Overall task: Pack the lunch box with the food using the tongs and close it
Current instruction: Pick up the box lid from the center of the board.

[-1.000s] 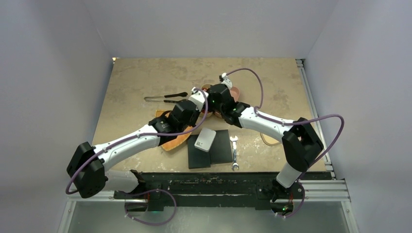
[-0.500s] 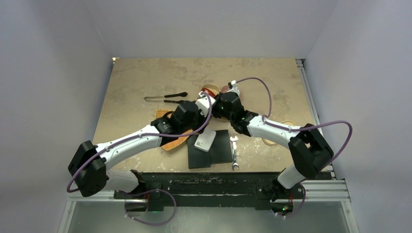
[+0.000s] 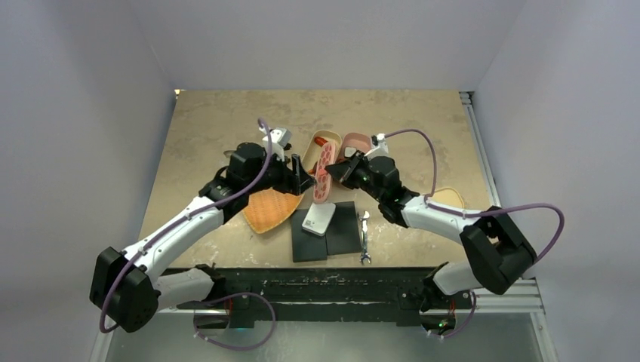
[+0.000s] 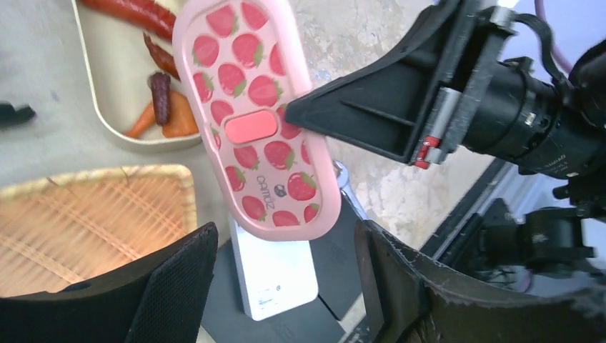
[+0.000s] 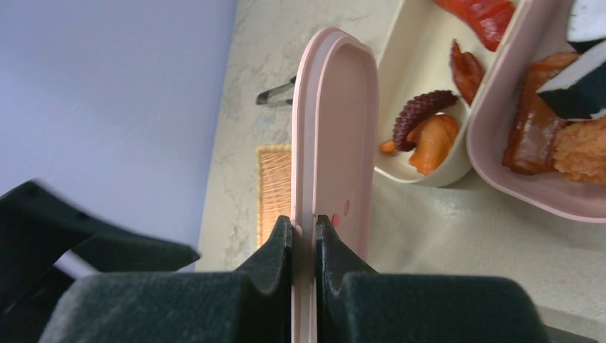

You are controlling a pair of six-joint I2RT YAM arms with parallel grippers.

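My right gripper (image 5: 304, 221) is shut on the edge of the pink strawberry lid (image 4: 257, 107), holding it on edge (image 3: 324, 172) above the table beside the lunch box. The box's cream tray (image 3: 311, 141) holds red, orange and dark food (image 4: 163, 100). Its pink tray (image 3: 361, 140) has brown and black-and-white pieces (image 5: 543, 136). My left gripper (image 4: 286, 232) stands open just left of the lid (image 5: 336, 128), touching nothing; from above the open gripper (image 3: 300, 172) sits over the basket's edge. The metal end of the tongs (image 5: 275, 93) shows beyond the lid.
An orange woven basket (image 3: 270, 211) lies under the left arm. A white box (image 3: 318, 219) rests on black flat pieces (image 3: 343, 230), with a silver wrench (image 3: 364, 240) next to them. A pale oval piece (image 3: 447, 197) lies behind the right arm.
My left gripper opened, let go of the lid and turned, its fingers still close to the lid. The right gripper keeps the lid and has shifted right, uncovering both trays.
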